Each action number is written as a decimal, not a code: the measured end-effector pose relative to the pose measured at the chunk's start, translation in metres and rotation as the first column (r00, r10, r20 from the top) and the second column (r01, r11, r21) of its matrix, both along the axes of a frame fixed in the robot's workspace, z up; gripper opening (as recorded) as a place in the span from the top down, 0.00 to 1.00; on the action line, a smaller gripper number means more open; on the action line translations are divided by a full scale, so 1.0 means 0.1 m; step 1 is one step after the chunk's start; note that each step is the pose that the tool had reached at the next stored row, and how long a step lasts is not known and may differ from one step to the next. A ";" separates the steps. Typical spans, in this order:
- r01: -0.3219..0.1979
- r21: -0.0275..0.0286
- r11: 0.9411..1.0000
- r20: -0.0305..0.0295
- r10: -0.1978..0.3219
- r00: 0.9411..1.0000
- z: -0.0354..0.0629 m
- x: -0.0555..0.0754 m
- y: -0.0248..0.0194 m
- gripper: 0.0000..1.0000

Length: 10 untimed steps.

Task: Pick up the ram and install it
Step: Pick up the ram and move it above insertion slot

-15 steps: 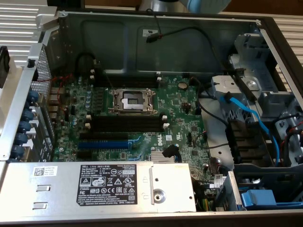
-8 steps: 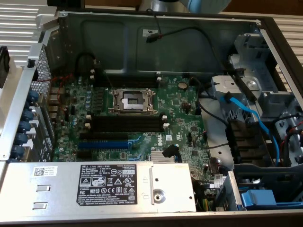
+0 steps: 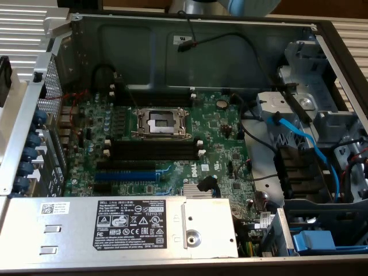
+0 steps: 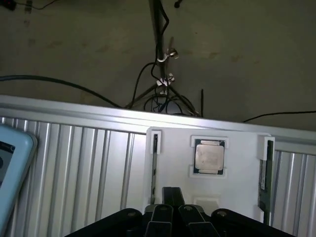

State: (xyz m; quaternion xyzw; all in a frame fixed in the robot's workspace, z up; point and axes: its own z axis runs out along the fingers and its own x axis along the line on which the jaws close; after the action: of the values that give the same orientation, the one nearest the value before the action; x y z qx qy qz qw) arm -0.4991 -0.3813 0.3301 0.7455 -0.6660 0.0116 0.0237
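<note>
The ram (image 4: 263,180) stands on edge in a white holder (image 4: 237,158), a thin dark strip under a white clip. It is not picked up yet. A second thin strip (image 4: 154,168) stands the same way on the other side of a CPU chip (image 4: 209,156), and it is the nearer of the two to the gripper (image 4: 173,210). The fingers are pressed together w/ nothing between them, poised over the holder's near edge. Over in the case, the mobo's (image 3: 224,138) black slots (image 3: 152,150) are empty.

Risks as we judge them:
- Shut fingers can't straddle a stick, so coming down like this would jab the holder or the chip.
- The stick is narrow and slick, so an off-centre pinch could tilt it in its groove and jam it.
- At the board, the blue slot (image 3: 123,175) lies just beside the black ones, so a wrong slot is possible. The white end latches look small, and a skewed stick wouldn't seat.
- Loose black wires and a blue cable (image 3: 299,144) cross the case and could snag.

Materials etc.: the holder is matte white plastic on ribbed, shiny aluminium (image 4: 89,168). The chip has a dull metal lid and is square. The mobo is green and densely studded. The PSU (image 3: 75,224) is a plain grey metal box w/ a black label.
</note>
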 end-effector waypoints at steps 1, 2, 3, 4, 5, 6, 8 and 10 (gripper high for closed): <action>-0.009 -0.001 1.000 0.007 0.009 1.000 -0.003 0.00 0.001 0.90; -0.018 -0.001 1.000 0.019 0.018 1.000 -0.005 0.00 0.001 0.90; -0.024 -0.002 1.000 0.032 0.024 0.999 -0.006 0.00 0.000 0.90; -0.027 -0.003 1.000 0.044 0.028 0.999 -0.008 0.00 0.001 0.90; -0.030 -0.005 1.000 0.055 0.031 0.998 -0.009 0.00 0.000 0.90; -0.034 -0.005 0.999 0.064 0.034 0.997 -0.012 0.00 -0.002 0.90; -0.040 -0.006 0.999 0.074 0.040 0.996 -0.022 0.00 -0.010 0.90; -0.046 -0.006 0.999 0.078 0.046 0.996 -0.039 0.00 -0.024 0.90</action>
State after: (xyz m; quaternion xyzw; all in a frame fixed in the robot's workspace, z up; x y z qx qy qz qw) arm -0.4991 -0.3837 0.3262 0.7595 -0.6491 0.0427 -0.0012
